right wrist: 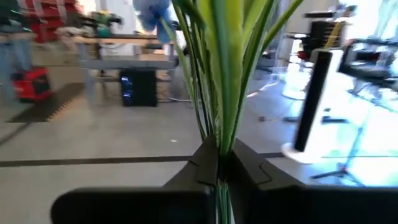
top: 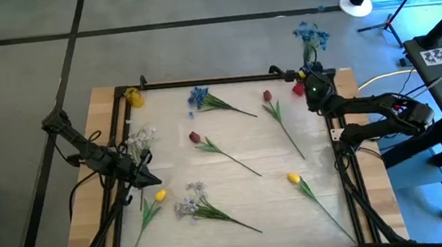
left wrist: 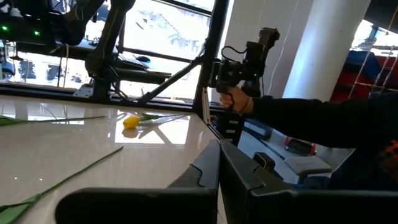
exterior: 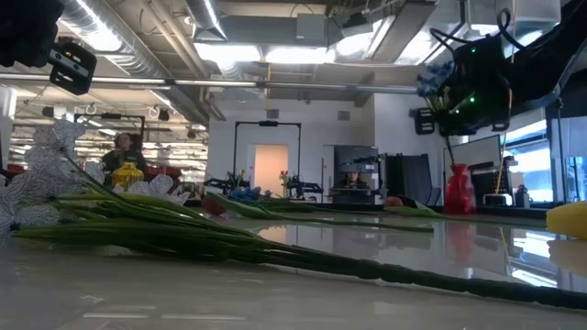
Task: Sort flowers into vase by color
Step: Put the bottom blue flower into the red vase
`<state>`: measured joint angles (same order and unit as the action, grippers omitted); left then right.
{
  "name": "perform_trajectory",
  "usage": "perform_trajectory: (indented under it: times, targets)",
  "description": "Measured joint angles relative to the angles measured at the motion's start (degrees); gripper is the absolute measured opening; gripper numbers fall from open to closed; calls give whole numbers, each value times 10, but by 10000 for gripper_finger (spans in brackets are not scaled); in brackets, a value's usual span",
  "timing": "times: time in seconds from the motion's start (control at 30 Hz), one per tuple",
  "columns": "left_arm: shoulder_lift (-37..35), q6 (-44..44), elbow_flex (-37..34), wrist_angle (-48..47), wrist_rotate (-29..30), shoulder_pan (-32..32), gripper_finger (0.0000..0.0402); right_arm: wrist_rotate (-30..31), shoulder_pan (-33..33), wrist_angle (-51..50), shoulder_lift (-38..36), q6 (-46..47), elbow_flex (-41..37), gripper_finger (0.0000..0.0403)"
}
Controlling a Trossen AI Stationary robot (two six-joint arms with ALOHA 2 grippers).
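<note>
Right gripper [right wrist: 219, 163] at the table's far right corner, fingers pinched on the green leafy stems of an artificial blue flower cluster [top: 309, 35], held upright, blooms topmost. Left gripper [top: 146, 179] closed, holding nothing, near the left edge.

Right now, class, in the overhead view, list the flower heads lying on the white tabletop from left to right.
White spray → yellow tulip → pale blue spray → dark red tulip → blue cluster → red tulip → second yellow tulip.
</note>
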<state>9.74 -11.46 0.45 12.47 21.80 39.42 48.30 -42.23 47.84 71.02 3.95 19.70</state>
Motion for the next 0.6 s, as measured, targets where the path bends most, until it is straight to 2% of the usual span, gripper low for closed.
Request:
perform_trajectory:
  times: [0.23,0.33,0.6]
  targets:
    - [0,0,0,0,0,0,0,-13,68,3,0,-17,0,17]
    - [0,0,0,0,0,0,0,-15,79,1,0,-27,0,29]
    - [0,0,0,0,0,0,0,-28,95,-2,0,-31,0,144]
